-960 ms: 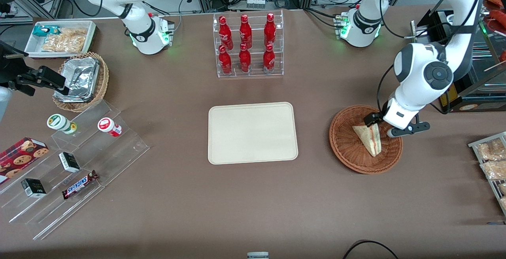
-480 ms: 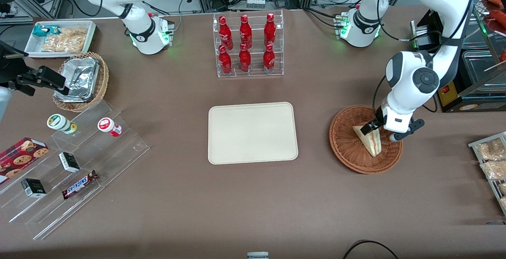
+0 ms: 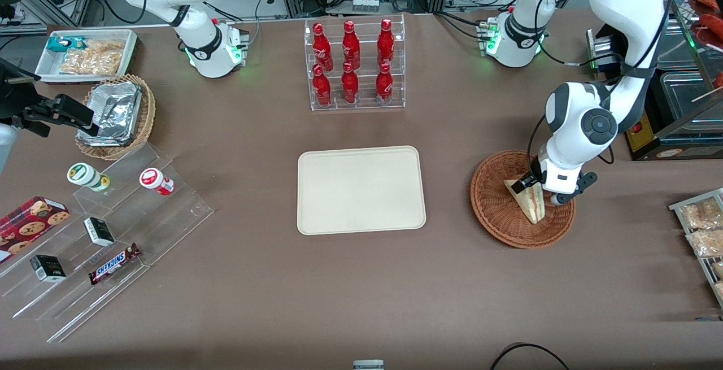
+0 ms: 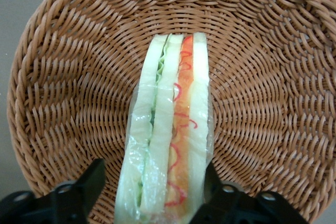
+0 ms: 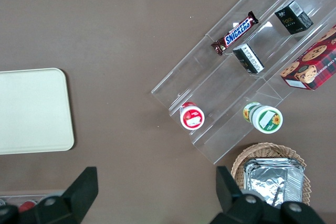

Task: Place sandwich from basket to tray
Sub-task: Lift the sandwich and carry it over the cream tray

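Observation:
The sandwich, a wrapped wedge with green, white and red layers, lies in the round reddish-brown basket toward the working arm's end of the table. My left gripper is low over the basket and open, with one finger on each side of the sandwich near its wide end. In the left wrist view the gripper straddles the wedge: one finger stands slightly apart from the wrap, the other right against it. Basket weave surrounds the wedge. The beige tray lies mid-table, bare; the right wrist view also shows the tray.
A clear rack of red bottles stands farther from the front camera than the tray. A tiered acrylic shelf with snacks, a lighter basket with foil and a white bin sit toward the parked arm's end. Snack bags lie beside the basket.
The left arm has lowered, bringing the open gripper down around the sandwich's wide end. The sandwich and basket have not moved.

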`<state>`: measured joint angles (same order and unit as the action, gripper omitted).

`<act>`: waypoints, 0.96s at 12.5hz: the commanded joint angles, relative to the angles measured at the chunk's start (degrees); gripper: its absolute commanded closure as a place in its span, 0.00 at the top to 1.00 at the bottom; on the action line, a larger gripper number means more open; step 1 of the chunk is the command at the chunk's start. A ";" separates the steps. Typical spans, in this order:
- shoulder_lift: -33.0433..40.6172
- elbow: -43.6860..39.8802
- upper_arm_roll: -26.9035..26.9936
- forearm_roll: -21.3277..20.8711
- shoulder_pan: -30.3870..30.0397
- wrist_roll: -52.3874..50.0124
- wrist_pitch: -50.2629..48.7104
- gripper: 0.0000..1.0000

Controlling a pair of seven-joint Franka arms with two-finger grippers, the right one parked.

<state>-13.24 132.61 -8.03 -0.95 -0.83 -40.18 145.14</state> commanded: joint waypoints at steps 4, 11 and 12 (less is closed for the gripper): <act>1.02 -10.06 -0.67 -0.64 0.30 3.78 -16.42 0.03; -1.16 -17.72 -2.52 -0.37 15.57 -2.60 -24.38 0.03; -3.35 -20.18 -2.52 -0.55 18.82 -3.32 -24.38 0.04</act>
<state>-12.86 117.19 -10.99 -0.97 13.37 -40.74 121.74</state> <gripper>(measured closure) 0.850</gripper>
